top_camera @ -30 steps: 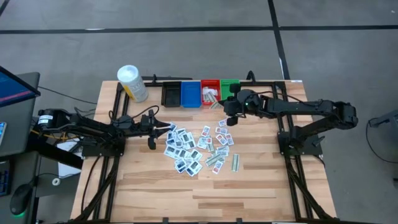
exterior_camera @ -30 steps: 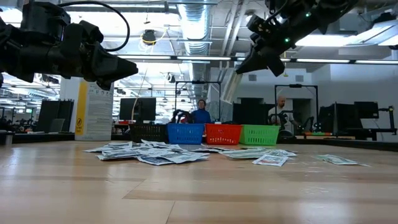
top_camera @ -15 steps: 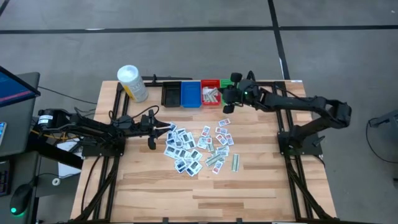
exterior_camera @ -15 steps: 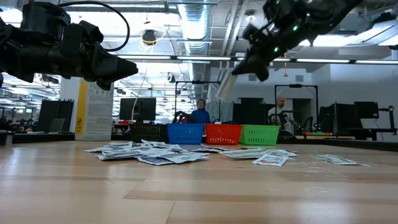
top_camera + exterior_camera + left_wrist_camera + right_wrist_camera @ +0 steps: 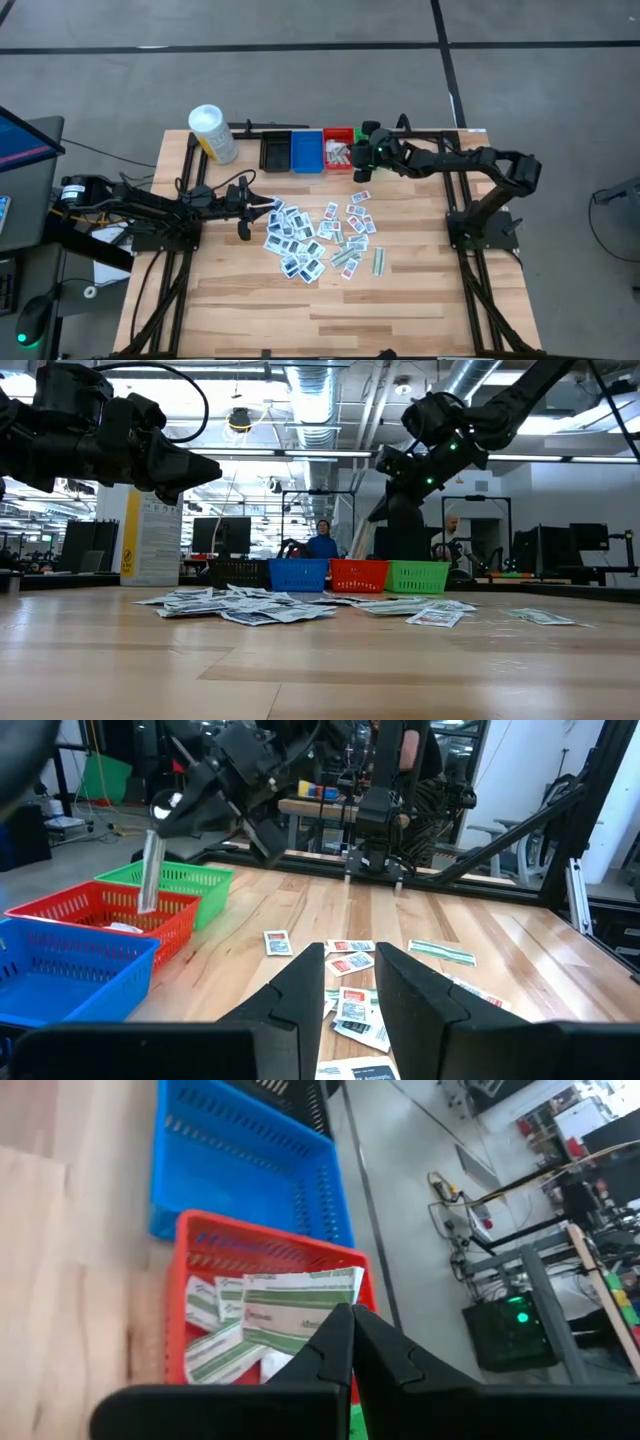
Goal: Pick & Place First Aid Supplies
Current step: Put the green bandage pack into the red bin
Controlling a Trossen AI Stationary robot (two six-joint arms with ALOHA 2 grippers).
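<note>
Poised above the red bin (image 5: 338,150) at the tabletop's (image 5: 400,290) far edge: right gripper (image 5: 350,1342), fingers pinched on a pale green-grey strip (image 5: 300,1308) dangling over more strips (image 5: 215,1350) inside. Beside it, blue bin (image 5: 306,152), black bin (image 5: 275,152), green bin (image 5: 175,880). Spread across the tabletop's middle: loose first aid packets (image 5: 300,240). Raised at the pile's left edge: left gripper (image 5: 243,212), fingers (image 5: 300,995) parted, holding nothing.
</note>
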